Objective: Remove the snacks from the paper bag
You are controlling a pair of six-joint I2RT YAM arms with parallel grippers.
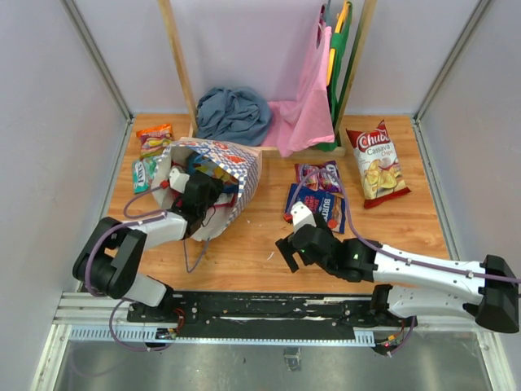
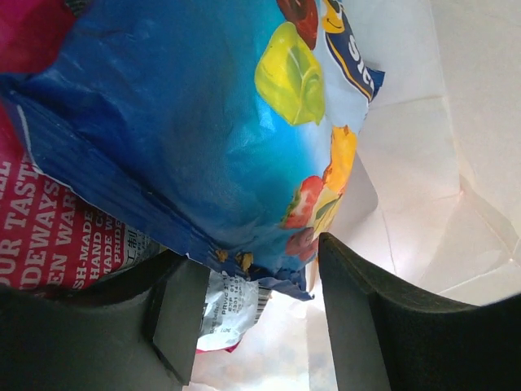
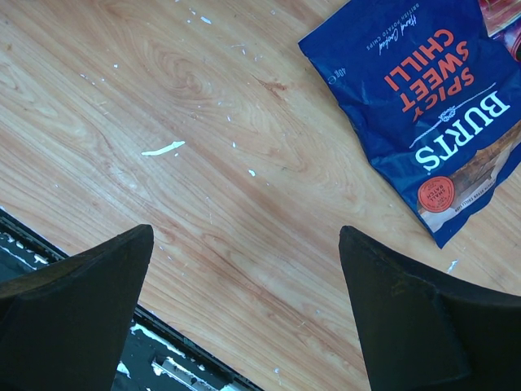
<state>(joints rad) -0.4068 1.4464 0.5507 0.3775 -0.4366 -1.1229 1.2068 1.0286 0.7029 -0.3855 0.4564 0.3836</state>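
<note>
Blue glossy packet (image 2: 179, 122) sits inside the paper bag (image 1: 244, 167), its edge between the fingers of the spread left claw (image 2: 256, 277). Right claw (image 3: 244, 244) hangs spread over the desk (image 3: 163, 98). Risk: a shallow edge grip lets slick film slip; fingers may snag paper.

You have bare wood across the middle of the near edge, between the cream paper bag (image 1: 236, 175) and the dark blue glossy chip packet (image 1: 319, 208). The right gripper (image 1: 286, 252) hangs over it with fingers spread. Inside the bag it is tight: a bright blue fruit-printed packet (image 2: 187, 122) fills the space ahead of the left gripper (image 2: 260, 318), whose fingers are parted, and a red printed packet (image 2: 49, 232) crowds one side. Only along the bag's white inner wall (image 2: 440, 163) is there room. A grey-blue cloth heap (image 1: 234, 114) and a pink cloth bag (image 1: 305, 114) block the far edge.
</note>
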